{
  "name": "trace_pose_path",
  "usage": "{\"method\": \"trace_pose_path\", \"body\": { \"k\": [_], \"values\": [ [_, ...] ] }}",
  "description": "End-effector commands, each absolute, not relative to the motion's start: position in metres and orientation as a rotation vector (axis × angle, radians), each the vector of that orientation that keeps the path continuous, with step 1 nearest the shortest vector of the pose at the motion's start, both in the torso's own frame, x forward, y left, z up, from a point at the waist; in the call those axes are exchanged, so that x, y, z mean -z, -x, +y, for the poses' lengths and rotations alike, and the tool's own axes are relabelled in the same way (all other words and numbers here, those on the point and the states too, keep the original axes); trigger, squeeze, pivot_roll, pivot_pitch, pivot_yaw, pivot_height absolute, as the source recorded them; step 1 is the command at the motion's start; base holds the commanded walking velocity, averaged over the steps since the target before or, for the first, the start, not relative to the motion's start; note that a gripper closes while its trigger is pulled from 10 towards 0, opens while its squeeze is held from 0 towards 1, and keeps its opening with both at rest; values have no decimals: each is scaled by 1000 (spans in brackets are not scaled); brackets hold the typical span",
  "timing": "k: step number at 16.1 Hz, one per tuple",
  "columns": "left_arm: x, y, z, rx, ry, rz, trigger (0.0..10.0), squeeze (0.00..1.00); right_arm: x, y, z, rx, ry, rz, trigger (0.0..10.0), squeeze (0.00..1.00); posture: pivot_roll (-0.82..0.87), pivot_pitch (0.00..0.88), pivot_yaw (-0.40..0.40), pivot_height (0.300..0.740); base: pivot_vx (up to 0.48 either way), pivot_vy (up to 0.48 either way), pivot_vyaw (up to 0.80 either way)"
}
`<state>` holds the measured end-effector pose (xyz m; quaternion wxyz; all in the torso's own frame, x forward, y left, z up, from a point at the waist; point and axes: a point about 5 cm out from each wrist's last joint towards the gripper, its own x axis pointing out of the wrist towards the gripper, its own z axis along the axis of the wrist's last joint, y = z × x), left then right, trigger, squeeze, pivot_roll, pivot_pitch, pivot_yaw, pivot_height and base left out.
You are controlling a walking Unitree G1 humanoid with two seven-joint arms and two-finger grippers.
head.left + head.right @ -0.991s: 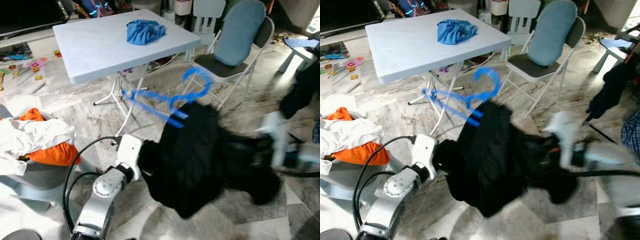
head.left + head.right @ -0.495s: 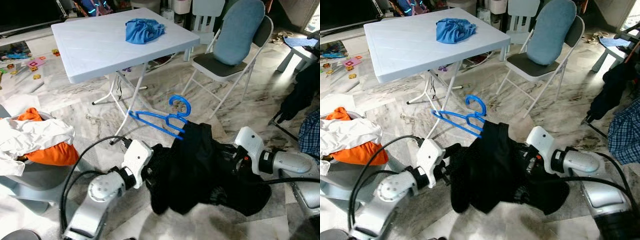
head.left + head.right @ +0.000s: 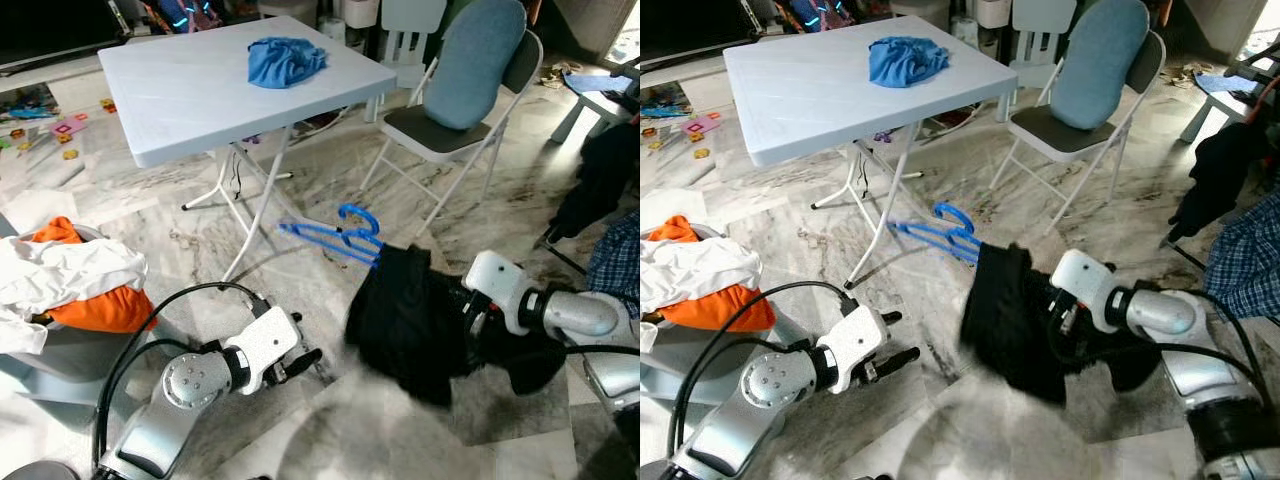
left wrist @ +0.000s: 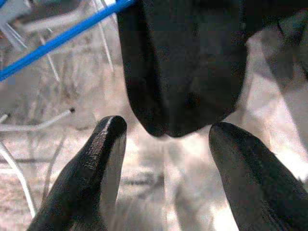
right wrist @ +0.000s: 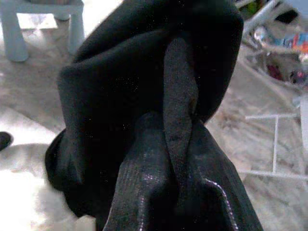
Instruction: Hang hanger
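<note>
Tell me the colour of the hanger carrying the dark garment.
Blue. The hanger sticks out above the black garment, clearest in the left eye view.

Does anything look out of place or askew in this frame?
Yes. The black garment hangs bunched on the blue plastic hanger, which sticks out sideways. Only the right tool grips the cloth; the left tool is open, holding nothing.

Bare marble floor [image 3: 330, 420] lies ahead of my left gripper [image 3: 300, 362], whose fingers stand apart with nothing between them. To its right the black garment [image 3: 405, 320] bunches around my right gripper [image 5: 173, 192], blocking passage there. The blue hanger [image 3: 335, 237] juts out from the garment's top, near the white table's [image 3: 200, 90] folding legs [image 3: 250, 215]. A laundry basket [image 3: 70, 290] crowds my left side; a folding chair [image 3: 460, 100] stands beyond.
</note>
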<state>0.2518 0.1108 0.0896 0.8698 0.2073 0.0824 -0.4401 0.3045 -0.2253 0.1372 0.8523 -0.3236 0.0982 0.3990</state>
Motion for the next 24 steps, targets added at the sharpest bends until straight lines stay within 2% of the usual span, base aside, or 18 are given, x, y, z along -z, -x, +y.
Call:
{"method": "trace_pose_path", "body": {
  "k": [1,3,6,8,12,13,14,15,18,20,21,22,24],
  "values": [
    [-102,-255,111,905,-409,89,10000,1000,-150,-304,-224,-888,714,142,10000,0,-133,38,9,740,0,0,0],
    [-112,-256,109,914,-395,29,10000,1000,-148,-296,-227,-977,729,168,10000,0,-131,37,8,740,0,0,0],
    [-117,-250,111,998,-415,-4,10000,1000,-144,-279,-246,-1157,771,300,10000,0,-132,43,10,740,0,0,0],
    [-120,-248,111,1027,-403,-12,10000,1000,-145,-274,-257,-1204,786,357,10000,0,-133,46,11,740,0,0,0],
    [-115,-245,112,1057,-363,19,10000,1000,-150,-271,-256,-1264,777,361,10000,0,-134,48,13,740,0,0,0],
    [-113,-243,112,1081,-356,34,10000,733,-153,-268,-255,-1296,753,365,10000,0,-134,49,14,740,0,0,0],
    [-111,-242,113,1090,-354,46,10000,263,-155,-267,-255,-1315,736,370,10000,0,-134,49,14,740,0,0,0],
    [-110,-241,113,1113,-348,54,10000,0,-158,-266,-254,-1330,716,367,10000,0,-137,48,14,740,0,0,0],
    [-104,-238,114,1187,-323,114,10000,0,-165,-260,-253,-1377,689,348,10000,0,-142,45,16,740,0,0,0],
    [-102,-237,114,1213,-304,142,8392,0,-165,-259,-253,-1384,689,347,10000,0,-143,45,16,740,0,0,0],
    [-101,-236,114,1232,-301,158,3686,0,-166,-258,-253,-1390,683,348,10000,0,-146,45,17,740,0,0,0],
    [-101,-237,116,1232,-319,158,3098,0,-168,-255,-253,-1404,676,352,10000,0,-147,45,16,740,0,0,0],
    [-101,-238,118,1233,-320,163,3333,0,-170,-254,-253,-1408,675,353,10000,0,-145,45,15,740,0,0,0]
  ]
}}
